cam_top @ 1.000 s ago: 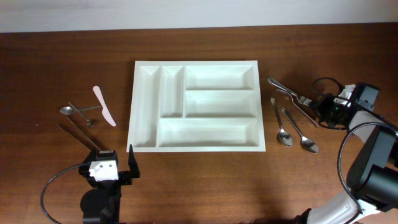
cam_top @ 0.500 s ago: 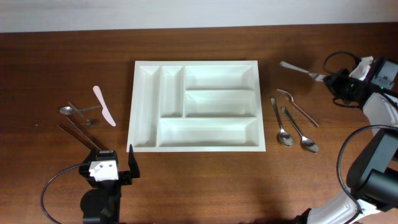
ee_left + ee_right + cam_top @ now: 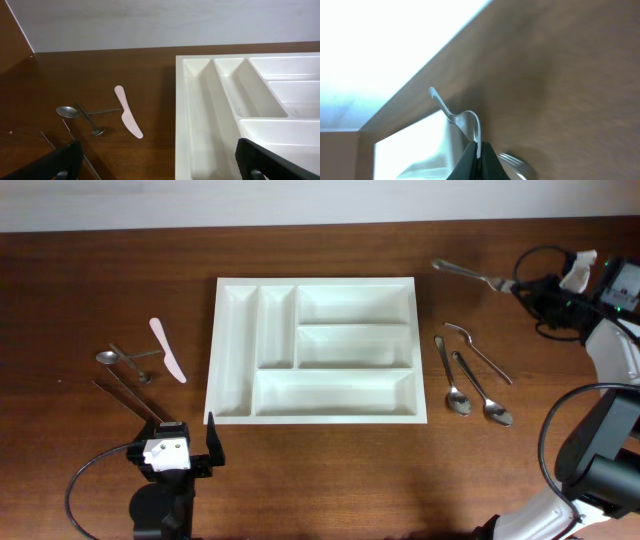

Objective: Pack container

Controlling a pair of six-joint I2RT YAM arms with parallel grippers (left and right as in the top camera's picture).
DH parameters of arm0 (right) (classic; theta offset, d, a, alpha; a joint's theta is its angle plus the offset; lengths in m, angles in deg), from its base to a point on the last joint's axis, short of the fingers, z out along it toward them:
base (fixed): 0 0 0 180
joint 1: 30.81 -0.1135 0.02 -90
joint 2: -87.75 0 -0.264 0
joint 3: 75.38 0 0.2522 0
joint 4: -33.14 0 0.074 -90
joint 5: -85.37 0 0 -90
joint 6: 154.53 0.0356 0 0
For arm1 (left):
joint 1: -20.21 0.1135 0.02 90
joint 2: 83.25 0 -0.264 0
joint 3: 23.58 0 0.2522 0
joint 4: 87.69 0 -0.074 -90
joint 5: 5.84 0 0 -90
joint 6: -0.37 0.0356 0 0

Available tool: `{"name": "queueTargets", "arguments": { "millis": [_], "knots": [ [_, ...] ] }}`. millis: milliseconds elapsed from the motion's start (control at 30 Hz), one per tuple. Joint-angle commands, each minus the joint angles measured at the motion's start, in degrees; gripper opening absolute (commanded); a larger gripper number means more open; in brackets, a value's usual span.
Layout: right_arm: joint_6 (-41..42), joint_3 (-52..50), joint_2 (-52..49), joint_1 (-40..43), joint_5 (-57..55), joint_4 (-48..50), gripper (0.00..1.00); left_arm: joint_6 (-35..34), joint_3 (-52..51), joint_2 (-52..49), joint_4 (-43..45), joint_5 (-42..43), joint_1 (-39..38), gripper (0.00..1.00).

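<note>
Your big white plastic tray [image 3: 315,281] was empty. Right pincer [image 3: 522,286] at two o'clock squeezed a silver metal fork [image 3: 465,273]; left pincer [image 3: 172,442] gaped wide.

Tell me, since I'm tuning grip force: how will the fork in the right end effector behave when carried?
The fork juts out from the right end effector without sagging, so probably stiff. Its shiny metal looks slippery; pinched near one end, it may pivot. Thin, so likely light.

Overhead cam: straight down, whole desk [image 3: 320,480]. L wrist: low, looks fwd, shares container [image 3: 330,392] w/ overhead. R wrist: v. close, tilted.
</note>
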Motion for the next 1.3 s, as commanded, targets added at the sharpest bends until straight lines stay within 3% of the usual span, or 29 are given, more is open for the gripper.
{"name": "queueTargets", "arguments": {
  "millis": [0,167,400,767,800,833,900,1000,1100,1267],
  "knots": [
    [-4.2,3.5,0.4,-3.7,8.0,-1.2,0.04,0.9,-0.3,0.5,0.2,0.8,0.2,0.99],
    [-7.0,3.6,0.4,-12.2,8.5,-3.0,0.04,0.9,-0.3,0.5,0.2,0.8,0.2,0.99],
    [-4.4,3.6,-1.0,-23.4,-3.6,-4.1,0.04,0.9,-0.3,0.5,0.2,0.8,0.2,0.99],
    [-1.6,3.6,-7.7,-25.9,-9.4,-3.5,0.04,0.9,-0.3,0.5,0.2,0.8,0.2,0.99],
    [-1.6,3.6,-7.7,-25.9,-9.4,-3.5,0.13,0.9,-0.3,0.5,0.2,0.8,0.2,0.99],
    [-1.6,3.6,-7.7,-25.9,-9.4,-3.5,0.38,0.9,-0.3,0.5,0.2,0.8,0.2,0.99],
    [-1.6,3.6,-7.7,-25.9,-9.3,-3.4,0.60,0.9,-0.3,0.5,0.1,0.8,0.2,0.99],
    [-2.8,4.2,-7.7,-25.9,-7.8,-3.8,0.64,0.9,-0.3,0.5,0.2,0.8,0.2,0.99],
    [-7.1,8.4,-7.5,-25.5,-9.1,-11.4,0.65,0.9,-0.3,0.5,0.2,0.8,0.2,0.99],
    [-13.7,16.5,-7.3,-23.5,-24.6,-28.6,0.65,0.9,-0.3,0.5,0.2,0.8,0.2,0.99]
  ]
}}
